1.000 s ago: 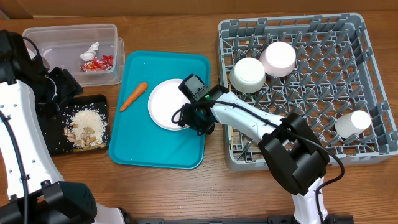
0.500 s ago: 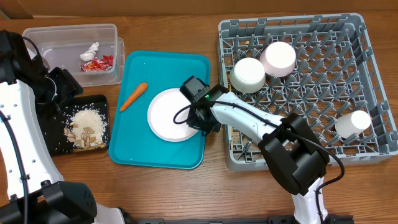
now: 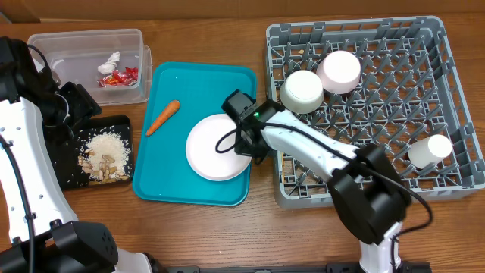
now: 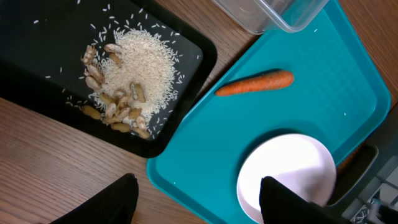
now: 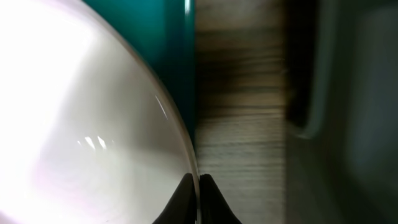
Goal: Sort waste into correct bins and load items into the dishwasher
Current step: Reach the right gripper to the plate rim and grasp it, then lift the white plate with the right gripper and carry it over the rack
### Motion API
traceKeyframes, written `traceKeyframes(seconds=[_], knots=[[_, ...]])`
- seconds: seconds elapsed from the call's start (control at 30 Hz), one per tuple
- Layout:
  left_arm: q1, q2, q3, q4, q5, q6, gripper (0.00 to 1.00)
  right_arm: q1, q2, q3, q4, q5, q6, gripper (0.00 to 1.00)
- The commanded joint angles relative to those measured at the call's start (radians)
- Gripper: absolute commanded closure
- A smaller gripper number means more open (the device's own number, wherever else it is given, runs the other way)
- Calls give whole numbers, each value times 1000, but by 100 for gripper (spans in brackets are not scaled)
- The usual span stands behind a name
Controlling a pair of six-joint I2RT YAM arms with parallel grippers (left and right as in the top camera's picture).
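While the left fingers (image 4: 118,202) hang spread wide with nothing between them, the clear tub (image 3: 45,45) at the far left of the counter (image 3: 227,235) holds the red wrapper (image 3: 121,76) and the white tissue (image 3: 111,61). Just below it, the black tray (image 3: 68,174) has the rice (image 3: 102,142) and nut bits (image 3: 102,168). Next over, the carrot (image 3: 162,117) lies on the teal tray (image 3: 163,178). The plate (image 3: 212,152) sits by that tray's right edge, with the right fingers (image 5: 186,199) pinched tight on its rim. Over in the grey rack (image 3: 455,68) are two bowls (image 3: 303,91) side by side, plus a cup (image 3: 429,149) well apart from them.
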Motion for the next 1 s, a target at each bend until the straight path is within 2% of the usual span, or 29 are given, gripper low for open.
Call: traceKeyframes(seconds=[0.0,0.17,0.3,0.47,0.6,0.77,0.97], knots=[[-7,-15,15,2,8,20,35,-4,-148,73,-39,109,-137,96],[-7,-15,15,5,8,20,35,-21,-299,164,-142,129,-292,96],[-7,-15,15,5,8,20,35,-80,-418,210,-199,276,-354,96],[-7,-15,15,5,8,20,35,-236,-516,210,-196,501,-500,96],[-7,-15,15,5,8,20,35,-394,-523,209,-179,671,-645,96],[-7,-15,15,7,9,20,35,-588,-504,207,-95,848,-663,96],[-8,-15,15,7,12,20,35,-761,-443,206,-1,984,-571,96]])
